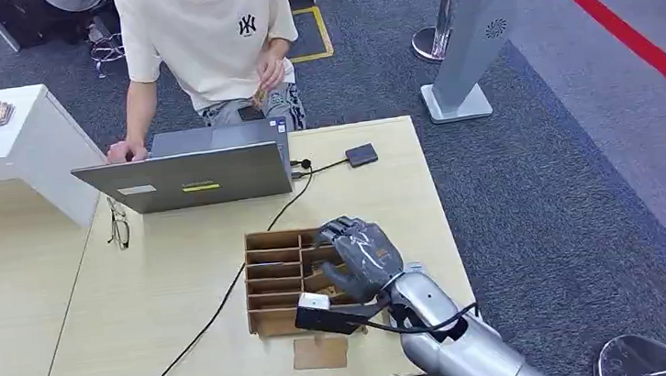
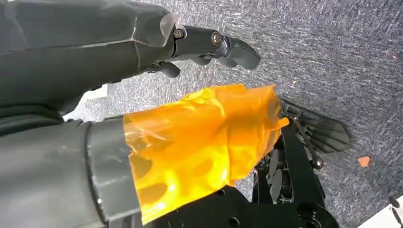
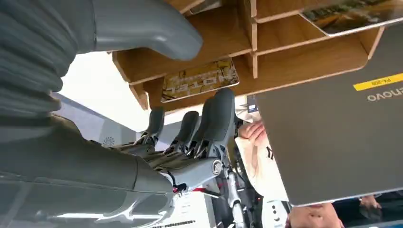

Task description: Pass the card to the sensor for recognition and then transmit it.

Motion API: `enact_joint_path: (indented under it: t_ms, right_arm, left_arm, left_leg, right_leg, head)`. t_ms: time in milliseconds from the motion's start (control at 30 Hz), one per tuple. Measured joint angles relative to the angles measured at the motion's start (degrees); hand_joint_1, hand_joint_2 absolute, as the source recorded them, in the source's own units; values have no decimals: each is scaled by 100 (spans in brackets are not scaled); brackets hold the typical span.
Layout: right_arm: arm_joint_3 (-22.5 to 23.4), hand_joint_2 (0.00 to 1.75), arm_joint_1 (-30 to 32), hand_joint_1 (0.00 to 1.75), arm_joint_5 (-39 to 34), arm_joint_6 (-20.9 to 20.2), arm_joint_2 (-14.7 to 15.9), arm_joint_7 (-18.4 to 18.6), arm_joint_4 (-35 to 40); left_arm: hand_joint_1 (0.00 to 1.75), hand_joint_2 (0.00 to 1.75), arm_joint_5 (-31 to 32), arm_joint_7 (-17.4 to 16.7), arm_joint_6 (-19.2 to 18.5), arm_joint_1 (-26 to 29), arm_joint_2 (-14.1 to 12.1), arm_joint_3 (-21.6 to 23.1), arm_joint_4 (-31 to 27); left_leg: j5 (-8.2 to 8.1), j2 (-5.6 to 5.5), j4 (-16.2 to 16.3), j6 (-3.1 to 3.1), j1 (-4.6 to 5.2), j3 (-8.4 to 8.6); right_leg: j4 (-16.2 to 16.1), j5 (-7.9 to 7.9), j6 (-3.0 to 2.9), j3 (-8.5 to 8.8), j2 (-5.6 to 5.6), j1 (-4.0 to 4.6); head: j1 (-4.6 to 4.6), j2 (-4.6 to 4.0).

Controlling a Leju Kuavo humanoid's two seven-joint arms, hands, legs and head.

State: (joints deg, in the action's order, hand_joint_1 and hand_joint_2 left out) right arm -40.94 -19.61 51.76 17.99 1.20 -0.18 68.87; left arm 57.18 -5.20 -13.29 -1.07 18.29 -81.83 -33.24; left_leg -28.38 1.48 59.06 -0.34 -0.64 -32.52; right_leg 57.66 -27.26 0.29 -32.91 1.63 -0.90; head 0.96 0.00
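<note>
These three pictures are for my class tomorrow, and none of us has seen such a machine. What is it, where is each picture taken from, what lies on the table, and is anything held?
It is a humanoid robot. The head view looks down from its body; the other two come from cameras at its wrists. Its right hand reaches over a wooden slotted rack on the table. A yellow card lies in the rack near the fingers, not yet held. A laptop and a small black sensor also sit there. The left hand hangs over carpet, holding nothing.
</note>
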Motion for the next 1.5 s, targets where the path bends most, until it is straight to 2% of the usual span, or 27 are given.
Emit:
enact_joint_path:
  t_ms: [167,200,267,333,467,500,667,700,833,900,967,1067,1133,1500]
  right_arm:
    - [-7,175,-28,93,0,9,-9,-2,-61]
    - [-7,175,-38,101,0,11,-18,-2,-72]
    - [-7,175,-53,105,0,13,-33,-2,-87]
    - [-7,175,-75,117,0,7,-39,2,-98]
    - [-7,175,-107,117,-18,7,-39,4,-129]
    - [-9,175,-119,131,-17,7,-42,-2,-131]
    - [-9,175,-143,150,-17,-2,-50,9,-135]
    - [-7,175,-144,148,-18,0,-50,9,-138]
    - [-7,175,-148,159,-20,13,-50,4,-146]
    - [-9,175,-149,157,-20,17,-50,4,-146]
    - [-7,175,-149,168,-18,20,-50,4,-144]
    - [-7,175,-148,164,-17,24,-50,4,-144]
    - [-7,175,-148,173,-18,37,-50,4,-144]
    - [182,175,-76,175,-223,275,-50,-118,29]
  left_arm:
    - [0,0,17,15,2,-6,-2,-7,0]
    - [0,0,20,17,2,-6,-2,-9,0]
    - [0,0,22,24,2,-7,-2,-11,0]
    - [0,0,26,24,2,-7,-2,-18,0]
    - [0,0,42,24,2,-8,-2,-46,0]
    - [0,0,41,24,2,-8,-2,-55,0]
    - [0,0,48,24,-2,-11,-4,-87,0]
    - [0,0,59,24,-2,-11,-4,-90,0]
    - [0,0,79,24,-4,-11,-4,-98,0]
    - [0,0,94,24,-7,-11,-4,-101,0]
    - [0,0,94,22,-9,-11,-2,-101,0]
    - [0,0,96,22,-15,-11,-2,-107,0]
    - [0,0,98,20,-20,-11,-2,-114,0]
    - [0,0,146,24,-61,-11,7,-171,0]
  left_leg:
    - [0,0,0,0,0,1]
    - [0,0,0,0,0,2]
    - [0,0,0,0,0,2]
    - [0,0,0,0,0,2]
    - [0,0,0,0,0,2]
    - [0,0,0,0,0,2]
    - [0,0,0,0,0,2]
    - [0,0,0,0,0,2]
    - [0,0,0,0,0,2]
    - [0,0,0,0,0,3]
    - [0,0,0,0,0,3]
    - [0,0,0,0,0,3]
    - [0,1,0,0,0,3]
    - [0,1,0,0,0,3]
  right_leg:
    - [0,0,0,1,0,0]
    - [0,0,0,1,0,0]
    - [0,0,0,1,0,0]
    - [0,0,0,1,0,0]
    - [0,0,0,1,0,0]
    - [0,0,0,1,0,0]
    - [0,0,0,1,0,0]
    - [0,0,0,1,0,0]
    - [0,0,0,1,0,0]
    - [0,0,0,1,0,0]
    - [0,0,0,1,0,0]
    - [0,0,0,1,0,0]
    - [0,0,0,1,0,0]
    - [0,0,0,1,-1,0]
  head:
    - [-2,0]
    - [-2,0]
    - [-2,0]
    - [-2,0]
    - [0,0]
    - [0,0]
    - [0,0]
    - [-2,0]
    - [-2,0]
    - [-2,0]
    - [0,0]
    - [0,0]
    - [0,0]
    - [0,0]
